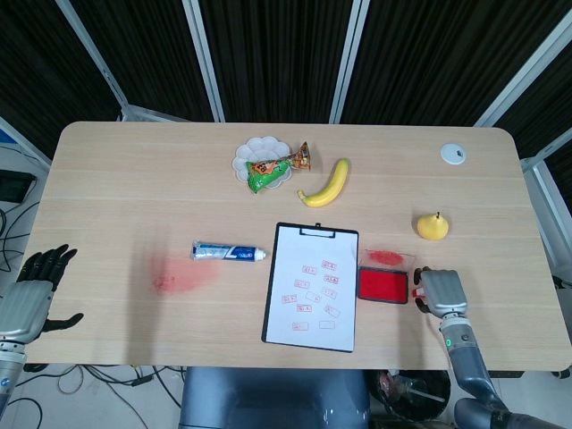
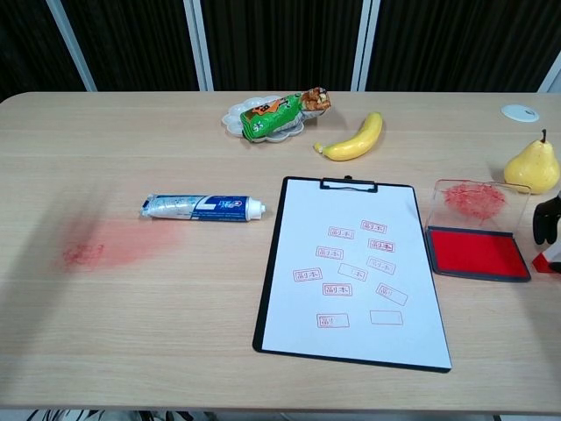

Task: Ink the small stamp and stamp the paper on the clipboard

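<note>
Two hands are in view, and only one is working. Your right hand (image 1: pixel 440 293) sits over the right part of the table, just beside the open red ink pad (image 1: pixel 383 285); a small red-and-white object shows at its fingers in both views, probably the small stamp (image 2: pixel 550 258), but the grasp itself is mostly cut off — you cannot tell for certain whether the fingers are closed on it. Your left hand (image 1: pixel 36 284) hangs off the left edge, fingers apart, holding nothing.

The clipboard (image 1: pixel 312 286) lies just left of the pad, its paper (image 2: pixel 352 270) already carrying a scatter of red imprints; some look faint or empty.

Judged step: inking, not yet stamping.

- Bring the stamp face flat over the red surface, not over the clear lid (image 2: pixel 475 202) standing behind it.
- Press straight down, lift straight up — a tilted face likely inks one edge only, which may explain the pale rectangles.
- Aim for bare paper: the upper part of the sheet is free.
- Watch the pear (image 1: pixel 433 226) behind the pad when you swing the arm.
- Keep the left hand clear, or rest it on the clipboard if it slides.
</note>
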{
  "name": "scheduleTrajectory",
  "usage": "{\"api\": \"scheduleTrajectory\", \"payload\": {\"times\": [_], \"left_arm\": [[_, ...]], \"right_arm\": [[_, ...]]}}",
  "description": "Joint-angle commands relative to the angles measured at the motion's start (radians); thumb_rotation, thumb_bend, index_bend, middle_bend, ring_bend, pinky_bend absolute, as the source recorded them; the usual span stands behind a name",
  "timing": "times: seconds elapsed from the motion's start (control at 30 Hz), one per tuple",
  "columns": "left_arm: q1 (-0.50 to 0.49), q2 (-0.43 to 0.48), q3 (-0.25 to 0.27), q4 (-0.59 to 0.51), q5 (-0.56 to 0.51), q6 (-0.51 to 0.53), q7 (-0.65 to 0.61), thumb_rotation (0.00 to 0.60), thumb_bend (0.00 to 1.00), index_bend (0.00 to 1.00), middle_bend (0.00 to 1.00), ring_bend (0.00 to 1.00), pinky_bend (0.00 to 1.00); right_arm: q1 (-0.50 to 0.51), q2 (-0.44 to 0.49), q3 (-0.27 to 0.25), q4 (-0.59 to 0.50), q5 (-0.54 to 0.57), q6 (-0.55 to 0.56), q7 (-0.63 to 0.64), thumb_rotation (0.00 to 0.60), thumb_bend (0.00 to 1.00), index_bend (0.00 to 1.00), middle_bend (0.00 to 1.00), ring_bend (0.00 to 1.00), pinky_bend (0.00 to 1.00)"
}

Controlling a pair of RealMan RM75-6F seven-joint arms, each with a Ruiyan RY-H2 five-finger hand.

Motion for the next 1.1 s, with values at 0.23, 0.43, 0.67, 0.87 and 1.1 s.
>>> {"api": "scheduleTrajectory", "payload": {"times": [0.23,0.43,0.67,0.87,1.1], "left_arm": [[0.0,0.003,0.001,-0.004,-0.004,-0.004,0.002,0.6,0.02,0.0,0.0,0.0,0.0],[-0.001,0.004,0.001,-0.007,-0.006,-0.006,0.005,0.6,0.02,0.0,0.0,0.0,0.0],[-0.001,0.005,0.002,-0.008,-0.005,-0.006,0.005,0.6,0.02,0.0,0.0,0.0,0.0],[-0.001,0.006,0.003,-0.008,-0.005,-0.007,0.006,0.6,0.02,0.0,0.0,0.0,0.0],[-0.001,0.007,0.004,-0.009,-0.005,-0.007,0.006,0.6,0.02,0.0,0.0,0.0,0.0]], "right_arm": [[0.0,-0.002,0.0,0.013,0.013,-0.002,0.0,0.6,0.38,0.51,0.46,0.7,0.78],[0.0,-0.002,-0.001,0.014,0.009,0.005,0.0,0.6,0.38,0.52,0.47,0.7,0.78],[-0.002,0.002,-0.002,0.004,0.0,0.017,0.002,0.6,0.38,0.52,0.47,0.7,0.78],[-0.004,0.005,-0.004,0.0,-0.005,0.025,0.002,0.6,0.38,0.52,0.46,0.7,0.78],[-0.004,0.007,-0.003,0.001,0.006,0.021,-0.003,0.6,0.39,0.53,0.48,0.71,0.78]]}}
